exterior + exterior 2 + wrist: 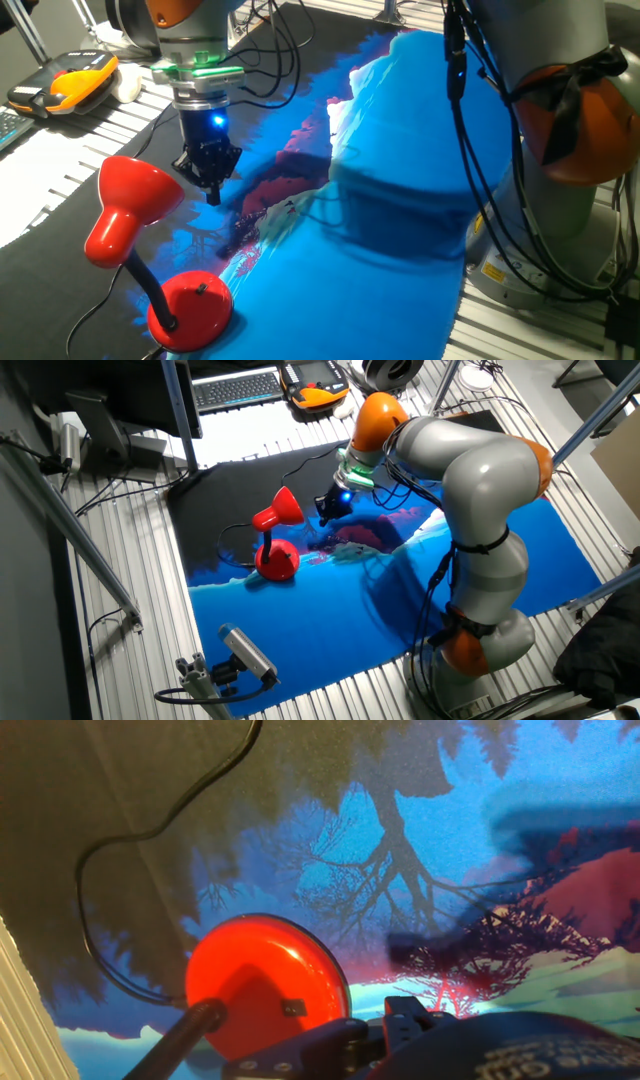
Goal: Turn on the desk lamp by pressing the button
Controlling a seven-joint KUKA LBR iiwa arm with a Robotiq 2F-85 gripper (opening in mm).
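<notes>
The desk lamp stands toward one corner of the counter, where the black cloth meets the blue printed sheet; its red shade tilts up on the black neck and its domed base rests on the blue part. The button sits as a small dark spot on top of that base; in the hand view it shows as a small dark square on the dome. The lamp's thin black cord loops away over the black cloth.

The gripper hangs above the counter, just beside the shade and apart from the base, touching nothing. The jaws are closed, with nothing between them.

My reading is that the press has not yet begun. The risks look plain enough:
- The shade stands close to the jaws, so a sideways move toward the base could knock it and tip or slide the lamp.
- The button is small on a glossy, curved dome; an off-centre push could slip off.
- The base probably rests loose, so a slanted press may shove it.
</notes>
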